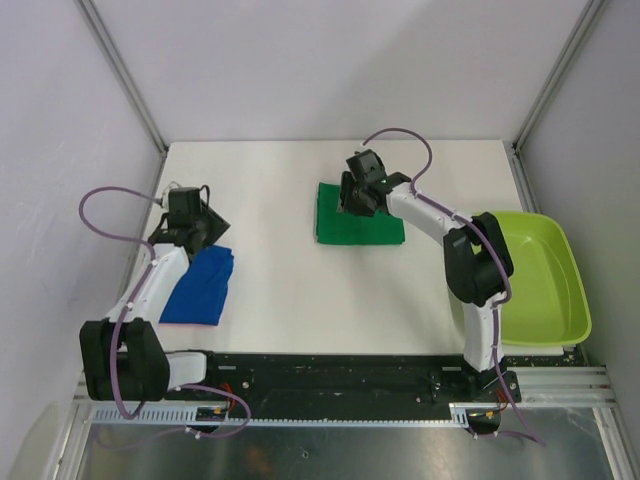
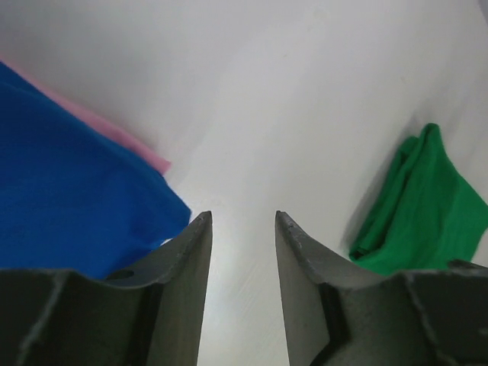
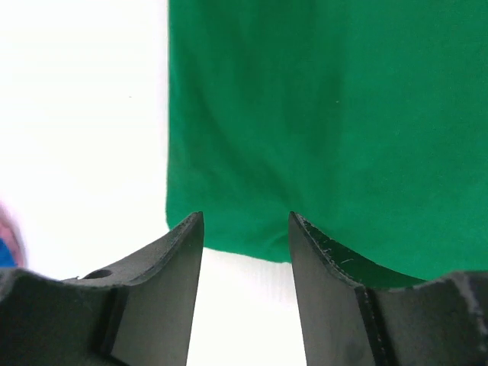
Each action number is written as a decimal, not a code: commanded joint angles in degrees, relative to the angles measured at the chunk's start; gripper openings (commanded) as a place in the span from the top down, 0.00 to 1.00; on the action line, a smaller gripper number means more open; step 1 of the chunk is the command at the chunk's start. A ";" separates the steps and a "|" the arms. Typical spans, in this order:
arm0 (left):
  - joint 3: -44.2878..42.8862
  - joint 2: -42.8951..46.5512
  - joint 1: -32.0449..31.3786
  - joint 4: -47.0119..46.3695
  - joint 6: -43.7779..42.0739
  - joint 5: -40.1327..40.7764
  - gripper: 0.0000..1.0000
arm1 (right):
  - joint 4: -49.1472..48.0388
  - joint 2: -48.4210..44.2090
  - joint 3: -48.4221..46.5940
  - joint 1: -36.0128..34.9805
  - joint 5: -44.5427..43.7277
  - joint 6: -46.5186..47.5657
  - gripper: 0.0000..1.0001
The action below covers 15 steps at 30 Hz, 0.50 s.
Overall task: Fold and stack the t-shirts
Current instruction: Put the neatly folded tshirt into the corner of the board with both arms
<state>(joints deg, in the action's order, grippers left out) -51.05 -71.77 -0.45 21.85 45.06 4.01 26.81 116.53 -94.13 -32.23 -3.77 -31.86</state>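
- Leftmost, the left gripper (image 2: 242, 219): jaws moderately parted with nothing between them, poised over the bare white table (image 1: 280, 200) just beside the blue shirt's corner.
- Royal blue cloth t-shirt with a thin pink edge (image 1: 200, 287): loosely folded at the table's left. It is probably the piece to carry over (pinch every layer at a folded edge, so it does not unfurl).
- Green cloth t-shirt (image 1: 365, 228): folded rectangle, centre-back, well apart from the blue one; likely the stack's base.
- Right gripper (image 3: 245, 219): jaws apart and empty, above the green shirt's edge.
- Lime-green plastic tub (image 1: 545, 280): far right.
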 commanded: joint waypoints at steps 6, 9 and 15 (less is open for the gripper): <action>-10.48 -10.07 -7.15 8.76 -19.47 18.60 0.51 | -1.93 -6.38 1.03 0.15 2.33 -0.33 0.46; -13.30 -13.88 -10.99 10.78 -25.48 23.30 0.47 | -2.74 -7.53 2.68 0.30 2.96 -0.76 0.46; -13.33 -17.09 -17.87 13.41 -27.98 28.13 0.47 | -3.54 -9.13 5.53 1.46 3.93 -0.94 0.46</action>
<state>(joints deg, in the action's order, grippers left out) -62.67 -87.39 -14.79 31.97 22.48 24.36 24.95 111.18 -89.91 -31.88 -1.10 -32.36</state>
